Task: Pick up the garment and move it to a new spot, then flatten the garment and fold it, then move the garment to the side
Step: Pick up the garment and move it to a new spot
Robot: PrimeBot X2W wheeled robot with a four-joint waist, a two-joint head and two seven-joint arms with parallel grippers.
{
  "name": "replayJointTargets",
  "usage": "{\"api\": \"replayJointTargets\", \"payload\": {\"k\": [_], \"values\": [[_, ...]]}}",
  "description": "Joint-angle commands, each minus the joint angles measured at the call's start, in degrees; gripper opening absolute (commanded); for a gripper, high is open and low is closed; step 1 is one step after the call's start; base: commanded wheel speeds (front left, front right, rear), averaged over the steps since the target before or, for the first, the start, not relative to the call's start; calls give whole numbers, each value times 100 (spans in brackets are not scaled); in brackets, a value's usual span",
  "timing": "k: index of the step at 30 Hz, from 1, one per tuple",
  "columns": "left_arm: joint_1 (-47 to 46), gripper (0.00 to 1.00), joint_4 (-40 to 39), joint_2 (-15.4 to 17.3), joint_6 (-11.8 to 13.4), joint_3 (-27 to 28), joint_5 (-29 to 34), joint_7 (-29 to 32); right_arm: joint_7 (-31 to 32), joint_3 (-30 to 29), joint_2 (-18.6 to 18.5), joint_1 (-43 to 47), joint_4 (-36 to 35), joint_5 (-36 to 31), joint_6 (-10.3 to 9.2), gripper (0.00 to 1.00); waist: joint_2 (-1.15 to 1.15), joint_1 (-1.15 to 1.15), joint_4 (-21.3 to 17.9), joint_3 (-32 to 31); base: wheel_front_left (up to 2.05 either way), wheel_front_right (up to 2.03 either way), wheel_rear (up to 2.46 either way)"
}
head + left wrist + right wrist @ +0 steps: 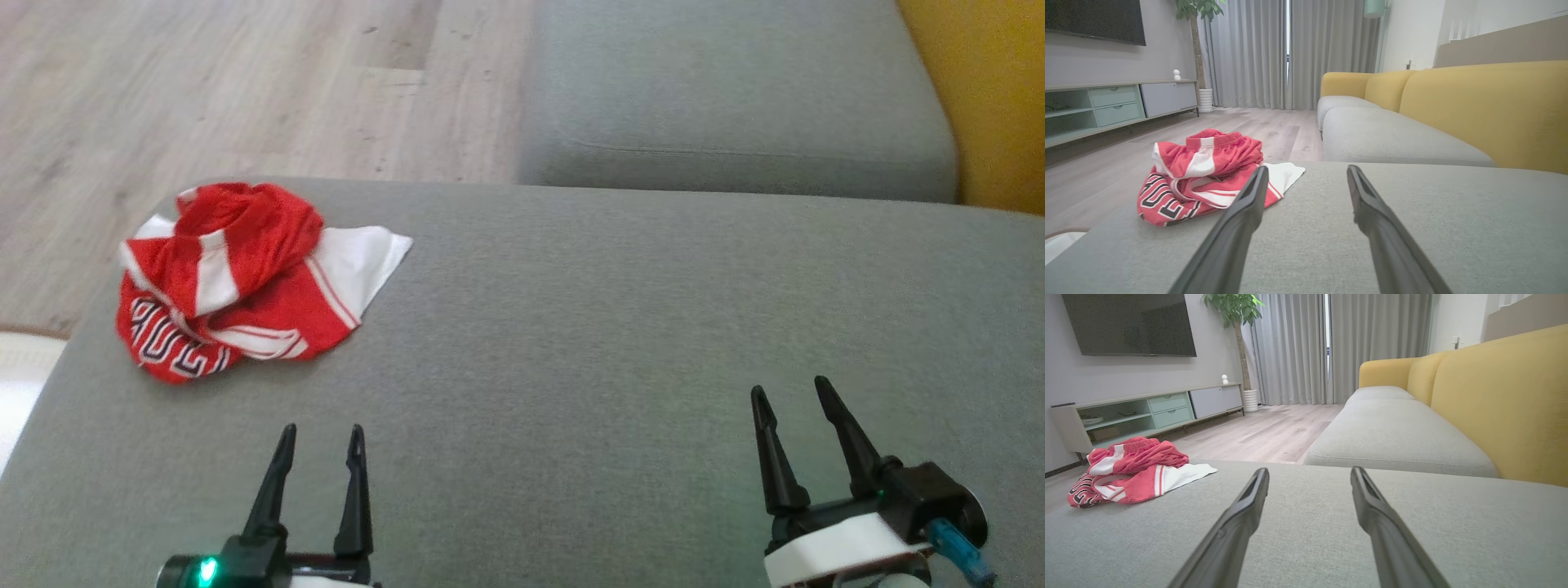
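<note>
Red-and-white garment (245, 278) lies crumpled (dark lettering showing) on the grey cushion's (612, 327) left side; left gripper (322, 431) and right gripper (789, 388) hang nearer, fingers apart, empty.

Pale wood floor (1265, 433). Yellow sofa (1494, 396), grey seats. Grey curtains (1298, 347) cover the window. Wall-mounted TV (1126, 324) above a low cabinet (1147, 412); plant (1233, 306) beside.

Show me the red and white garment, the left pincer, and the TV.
garment (245, 278): head view, on its crumpled red middle.
left pincer (323, 429): head view, midway between its open fingertips.
TV (1128, 324): right wrist view, middle of the dark screen.
</note>
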Motion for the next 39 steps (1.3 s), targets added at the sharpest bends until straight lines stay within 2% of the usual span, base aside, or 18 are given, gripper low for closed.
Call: {"api": "replayJointTargets", "payload": {"k": [1,10,21,33,39], "values": [[-240,100,-159,15,28,224,72,-55,-69,145,-55,-122,-171,4,-4,100,0,0,166,21,0,0,0],[-219,100,-234,15,-1,529,152,-55,-69,288,-55,-195,-106,87,-4,100,0,0,827,113,0,0,0],[-210,100,-303,15,-34,725,187,-55,-69,356,-55,-253,-92,67,-4,100,0,0,1412,217,0,0,0],[-247,100,-344,15,-33,702,132,-55,-69,341,-55,-277,-90,-23,-4,100,0,0,1773,356,0,0,0],[-429,100,-384,15,-54,716,121,-55,-69,315,-55,-296,-108,-188,-4,100,0,0,1835,569,0,0,0]]}}
